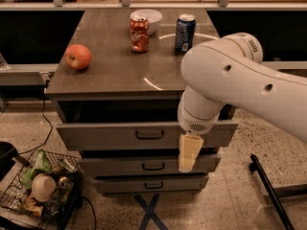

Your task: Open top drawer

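**Clerk:** Item one, the task's thing?

**Operator:** Top drawer (105, 137), one. Grey front, the widest and tallest of three, under the desk's front edge. Its front sits forward of the fronts below, and there is a dark gap between its top edge and the desk (110, 78) top. One dark rectangular handle (149, 134) at mid-front. No writing on it.

**Clerk:** Your tool?

**Operator:** My gripper (186, 163), one, cream-coloured, pointing down at the right part of the drawer stack. It hangs in front of the top drawer's lower edge and overlaps the second front, to the right of the handle. Spread or pressed together, I cannot tell. Whether it touches a front, I cannot tell either. My white arm (230, 75) comes in from the right and covers the desk's front right corner.

**Clerk:** Other drawers?

**Operator:** Lower drawers (120, 166), two, narrower, with one small handle each.

**Clerk:** On the desk?

**Operator:** Cans, two. The red can (139, 34) and the blue can (184, 32) stand apart toward the back edge, and I cannot read the lettering on either. White bowl (146, 18), one, at the back edge just behind the red can. Apple (77, 56), one, near the left edge.

**Clerk:** Floor?

**Operator:** Wire basket (19, 202), one, off the front left corner, with mixed contents. Blue tape cross (149, 213), one, in front of the drawers.
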Tool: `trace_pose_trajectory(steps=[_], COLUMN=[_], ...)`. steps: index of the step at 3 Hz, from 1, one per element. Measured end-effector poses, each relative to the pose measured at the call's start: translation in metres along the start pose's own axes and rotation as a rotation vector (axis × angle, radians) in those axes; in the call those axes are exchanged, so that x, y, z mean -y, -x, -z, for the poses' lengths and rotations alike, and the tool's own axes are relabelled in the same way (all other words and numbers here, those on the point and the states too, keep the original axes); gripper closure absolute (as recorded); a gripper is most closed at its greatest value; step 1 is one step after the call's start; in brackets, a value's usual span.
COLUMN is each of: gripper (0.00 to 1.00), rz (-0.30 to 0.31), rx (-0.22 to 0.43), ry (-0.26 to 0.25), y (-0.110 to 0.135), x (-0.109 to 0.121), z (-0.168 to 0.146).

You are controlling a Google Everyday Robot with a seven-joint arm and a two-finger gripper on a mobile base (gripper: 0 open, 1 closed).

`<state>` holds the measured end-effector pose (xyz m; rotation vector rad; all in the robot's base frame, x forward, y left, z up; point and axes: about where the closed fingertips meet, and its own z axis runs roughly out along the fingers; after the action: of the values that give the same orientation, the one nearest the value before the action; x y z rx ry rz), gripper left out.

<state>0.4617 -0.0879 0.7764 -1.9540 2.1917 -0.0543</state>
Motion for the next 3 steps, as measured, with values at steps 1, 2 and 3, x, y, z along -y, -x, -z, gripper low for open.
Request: trace_pose_trajectory(steps=[1,2,3], gripper=[0.0,0.0,0.0], rz=[0.004,0.042,0.083], rx=[-0.013,-0.036,-0.054], ry=[0.01,0.048,0.075], y=[0.003,0.018,0.032], x=[-0.002,-0.012,-0.021], z=[-0.006,-0.038,-0.063])
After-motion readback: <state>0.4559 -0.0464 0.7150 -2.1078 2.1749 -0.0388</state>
